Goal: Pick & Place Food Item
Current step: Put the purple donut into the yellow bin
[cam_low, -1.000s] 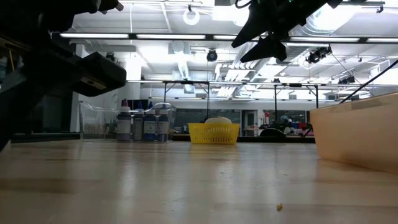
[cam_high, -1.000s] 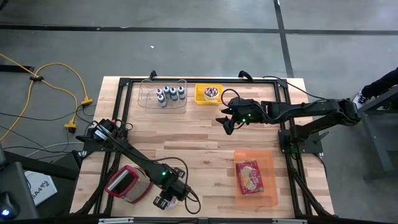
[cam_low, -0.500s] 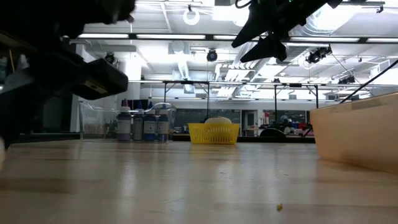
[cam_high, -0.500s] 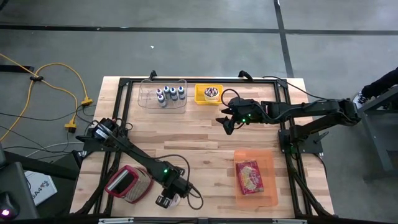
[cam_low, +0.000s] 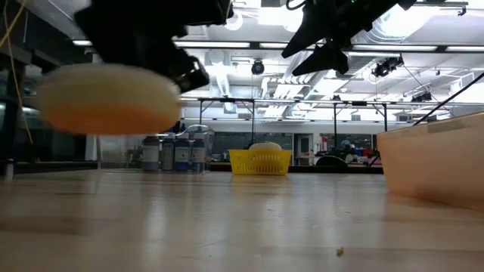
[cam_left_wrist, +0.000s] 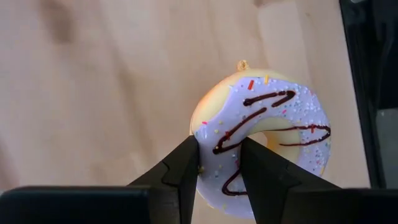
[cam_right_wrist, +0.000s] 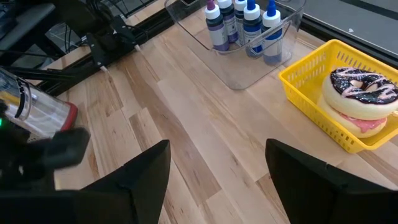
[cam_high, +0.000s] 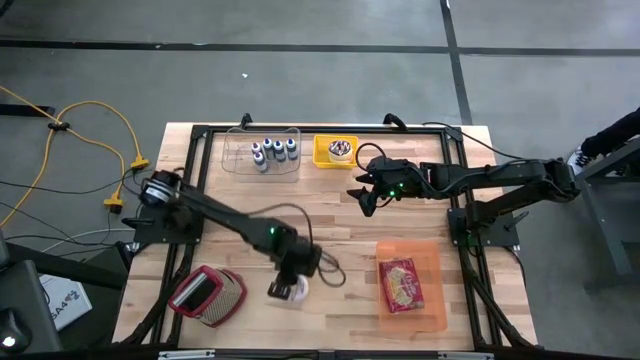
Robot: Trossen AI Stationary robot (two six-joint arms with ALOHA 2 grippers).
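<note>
A donut with pale lilac icing, chocolate drizzle and sprinkles hangs in my left gripper, which is shut on it. This is over the near middle of the table. In the low view the donut is well above the wood. My right gripper stands open in the air over the table's far middle, with nothing between its fingers. An orange bin at the near right holds a red food packet. My left gripper pinches one section of the donut's ring between its two fingers. One finger is at the outer edge, the other on the side of the hole. The fingers slant steeply down from above. The donut is lifted clear of the table, icing toward the wrist.
A yellow basket with a chocolate-iced donut and a clear tray of small bottles stand along the far edge. A red-rimmed grey container lies at the near left. Bare wood spans the middle.
My left gripper has swung from the near edge toward the table's middle and right and has risen. The donut has gone with it, off the table and clear above it.
</note>
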